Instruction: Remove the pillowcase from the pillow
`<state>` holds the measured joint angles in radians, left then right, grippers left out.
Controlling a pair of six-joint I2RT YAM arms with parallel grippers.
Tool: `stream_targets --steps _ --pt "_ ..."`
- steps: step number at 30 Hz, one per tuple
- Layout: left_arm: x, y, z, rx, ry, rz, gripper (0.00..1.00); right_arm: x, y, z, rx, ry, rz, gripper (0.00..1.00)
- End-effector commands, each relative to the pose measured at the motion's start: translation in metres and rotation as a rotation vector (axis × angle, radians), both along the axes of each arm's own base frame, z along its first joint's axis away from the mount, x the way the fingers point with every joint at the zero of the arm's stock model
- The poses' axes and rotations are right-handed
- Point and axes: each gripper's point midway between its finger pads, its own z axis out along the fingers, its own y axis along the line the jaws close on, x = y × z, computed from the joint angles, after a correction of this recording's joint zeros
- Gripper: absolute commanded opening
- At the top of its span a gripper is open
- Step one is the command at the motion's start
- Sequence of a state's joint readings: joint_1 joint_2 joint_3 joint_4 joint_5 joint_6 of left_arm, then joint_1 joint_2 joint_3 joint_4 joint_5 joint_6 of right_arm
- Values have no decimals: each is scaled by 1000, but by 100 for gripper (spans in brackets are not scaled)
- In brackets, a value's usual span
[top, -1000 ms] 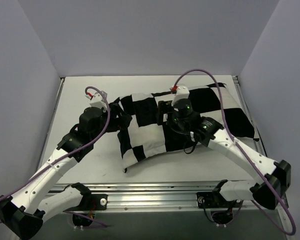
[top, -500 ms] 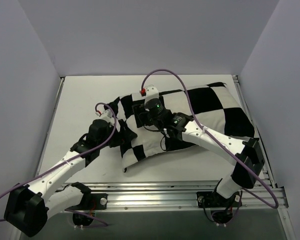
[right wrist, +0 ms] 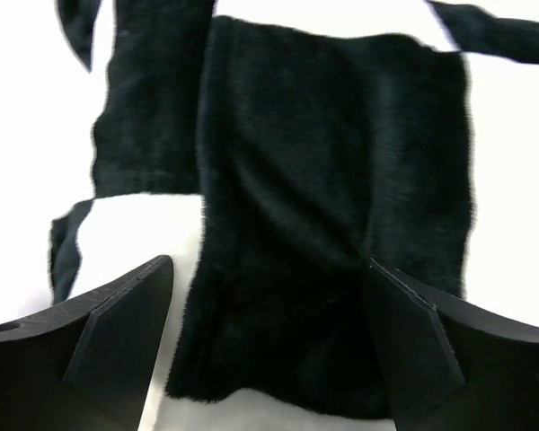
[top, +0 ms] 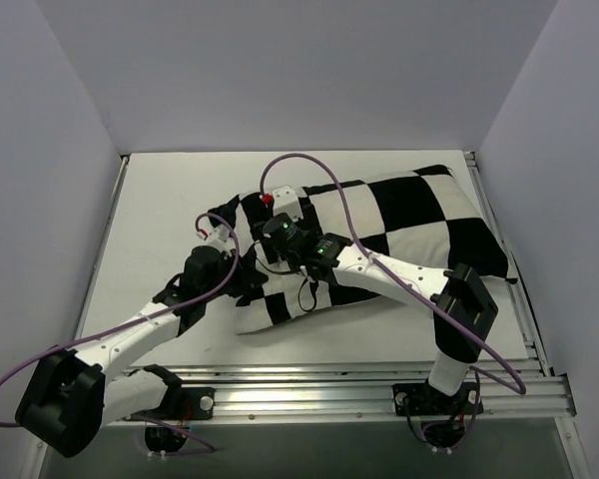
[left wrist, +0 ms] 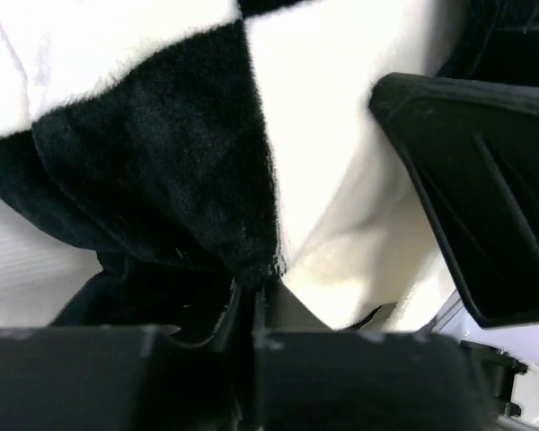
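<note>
Entry: overhead view plus both wrist views.

You are seeing the pillowcase (top: 399,215) lying on the table (top: 160,200). It is stretching from just left of the table's middle across to its right edge. It is bulging plump toward its right end, so the pillow is sitting inside it. You are not getting a sure look at any plain white fabric, so mark the pillow as hidden.

Left gripper (left wrist: 251,292): its fingers are pressing together on a raised fold of the pillowcase, with a black square on one side of the pinch and a pale square on the other. The fabric is running down into the slit between the two fingers, so note it as clamped on the pillowcase. It is working just left of the table's middle, toward the near edge.

Right gripper (right wrist: 269,262): its fingers are standing well apart and straddling a black square that is creasing lengthwise between them. You cannot tell whether the tips are pressing the fabric or hanging just above it. It is gripping nothing. It is sitting near the table's middle, just beside the left gripper and slightly farther from the table's near edge.

The right forearm (top: 389,271) is reaching across the pillowcase on the side facing the table's near edge. The purple cables (top: 309,165) are looping above both wrists.
</note>
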<state>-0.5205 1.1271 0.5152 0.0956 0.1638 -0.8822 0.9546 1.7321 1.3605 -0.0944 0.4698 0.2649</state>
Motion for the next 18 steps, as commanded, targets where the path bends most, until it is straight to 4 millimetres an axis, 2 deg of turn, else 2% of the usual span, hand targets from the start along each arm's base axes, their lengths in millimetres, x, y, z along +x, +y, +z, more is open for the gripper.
stream_targets --steps 1,4,6,7,9,10,12,14,15,17,18 --pt "8 8 -7 20 -18 48 3 1 -63 -4 -173 -50 -193 79" --pt "9 18 -15 50 -1 91 2 0 -99 5 -227 -80 -282 73" --pt "10 28 -17 66 11 124 2 -3 -123 3 -263 -81 -330 67" --pt "10 31 -18 69 15 133 2 -1 -141 6 -261 -76 -369 65" --pt "9 38 -17 72 18 147 2 -3 -162 -6 -267 -41 -397 59" --pt "11 43 -16 77 17 162 2 -4 -172 -3 -247 -40 -414 57" --pt "12 48 -11 84 9 170 2 -4 -195 -11 -249 -17 -463 52" --pt "9 57 -12 116 29 181 2 -5 -204 -10 -205 -2 -480 47" --pt "11 59 -7 117 17 184 2 -8 -204 -14 -179 14 -476 43" --pt "15 66 -1 138 2 195 2 -10 -190 -18 -92 54 -423 37" --pt "18 66 7 138 -14 197 2 -10 -183 -22 -46 64 -402 30"
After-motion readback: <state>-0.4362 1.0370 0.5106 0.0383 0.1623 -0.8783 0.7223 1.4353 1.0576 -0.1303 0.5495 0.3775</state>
